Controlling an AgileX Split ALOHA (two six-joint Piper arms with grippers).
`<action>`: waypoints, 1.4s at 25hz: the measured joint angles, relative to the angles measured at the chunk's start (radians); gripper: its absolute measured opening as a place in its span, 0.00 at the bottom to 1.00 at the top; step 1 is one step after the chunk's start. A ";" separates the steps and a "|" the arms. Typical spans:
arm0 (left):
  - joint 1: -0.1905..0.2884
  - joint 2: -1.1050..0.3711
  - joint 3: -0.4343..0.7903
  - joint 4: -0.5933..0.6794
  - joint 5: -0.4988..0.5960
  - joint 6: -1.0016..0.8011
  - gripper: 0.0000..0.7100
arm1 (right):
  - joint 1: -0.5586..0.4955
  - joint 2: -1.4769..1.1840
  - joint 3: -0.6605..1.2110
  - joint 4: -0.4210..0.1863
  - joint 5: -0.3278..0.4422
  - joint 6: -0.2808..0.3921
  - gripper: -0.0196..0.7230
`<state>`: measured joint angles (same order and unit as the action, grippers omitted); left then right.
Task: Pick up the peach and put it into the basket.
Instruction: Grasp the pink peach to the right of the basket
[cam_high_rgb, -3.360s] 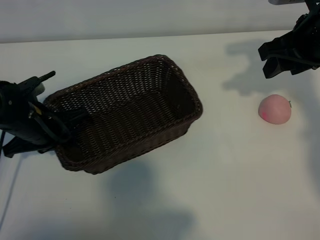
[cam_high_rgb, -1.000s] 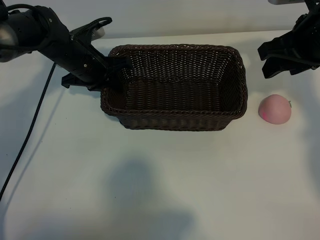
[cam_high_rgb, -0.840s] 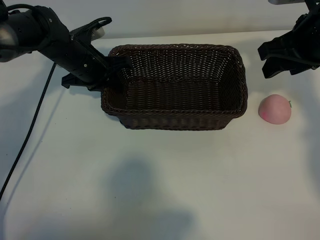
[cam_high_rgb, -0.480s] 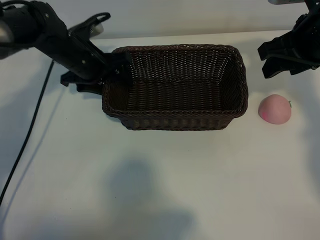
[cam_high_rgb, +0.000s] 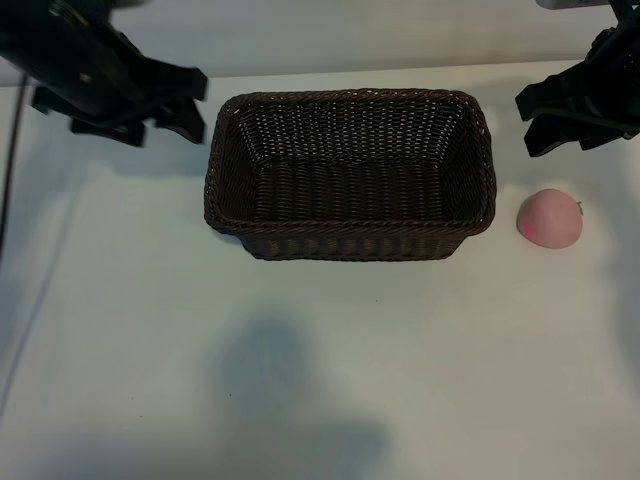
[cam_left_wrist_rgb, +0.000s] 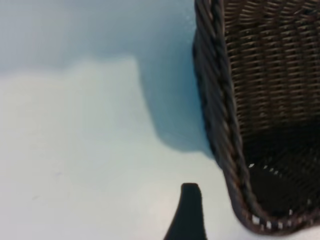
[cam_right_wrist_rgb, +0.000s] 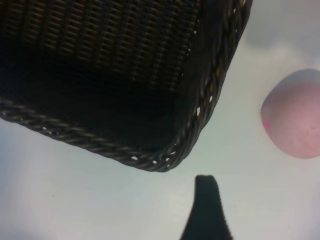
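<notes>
The dark-brown wicker basket (cam_high_rgb: 345, 243) stands in the middle of the table, long side across. In the left wrist view its braided rim (cam_left_wrist_rgb: 220, 100) runs close by. The pink peach (cam_high_rgb: 549, 218) lies on the table just right of the basket, apart from it, and shows beside the basket's corner (cam_right_wrist_rgb: 210, 100) in the right wrist view as the peach (cam_right_wrist_rgb: 295, 120). My left gripper (cam_high_rgb: 197, 105) hovers open just off the basket's far left corner, holding nothing. My right gripper (cam_high_rgb: 528, 125) hangs open beyond the peach at the far right.
A white table (cam_high_rgb: 300, 380) spreads wide in front of the basket. The table's far edge (cam_high_rgb: 350, 72) runs just behind the basket. A dark shadow (cam_high_rgb: 270, 370) falls on the near middle of the table.
My left gripper has opened, let go of the basket's left rim and drawn back to the left and away. The basket, the peach and the right arm have stayed put.
</notes>
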<state>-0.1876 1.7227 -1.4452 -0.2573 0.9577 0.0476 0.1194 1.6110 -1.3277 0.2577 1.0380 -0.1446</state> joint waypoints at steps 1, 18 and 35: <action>0.019 -0.017 -0.009 0.008 0.031 0.006 0.88 | 0.000 0.000 0.000 0.000 0.000 0.000 0.73; 0.373 -0.598 0.052 0.006 0.206 0.125 0.84 | 0.000 0.000 0.000 0.000 0.003 0.000 0.73; 0.295 -1.368 0.630 0.076 0.077 0.191 0.84 | 0.000 0.000 0.000 0.000 0.003 0.000 0.73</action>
<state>0.1077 0.3551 -0.8153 -0.1817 1.0349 0.2388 0.1194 1.6110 -1.3277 0.2577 1.0407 -0.1446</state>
